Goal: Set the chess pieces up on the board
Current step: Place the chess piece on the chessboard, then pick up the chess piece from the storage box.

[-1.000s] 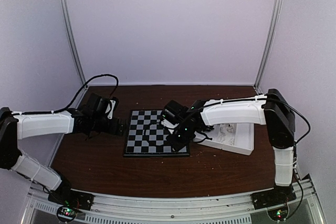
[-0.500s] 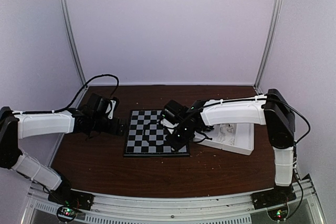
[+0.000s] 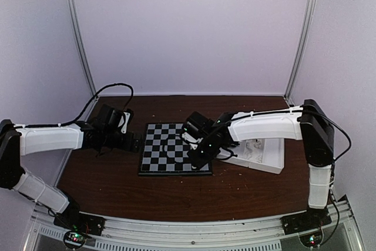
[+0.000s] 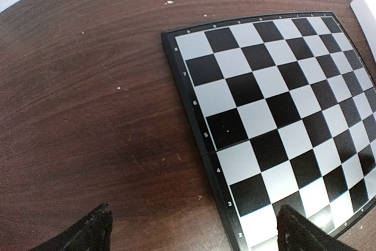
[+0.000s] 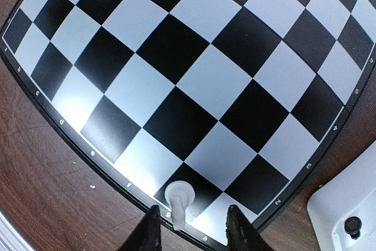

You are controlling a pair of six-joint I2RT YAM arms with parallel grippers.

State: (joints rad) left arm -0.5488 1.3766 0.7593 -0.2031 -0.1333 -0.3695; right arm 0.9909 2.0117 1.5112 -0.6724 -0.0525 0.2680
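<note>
Right wrist cam: my R gripper (image 5: 192, 228) has jaws apart w/ a white chess piece (image 5: 178, 197) upright between them; looks free of both fingers, tho the gap on one side is thin. It stands on a black sq in the edge row of the board (image 5: 194, 74), near the corner by the white tray (image 5: 346, 216). L gripper (image 4: 194, 233) is spread wide over the board's left edge.
</note>
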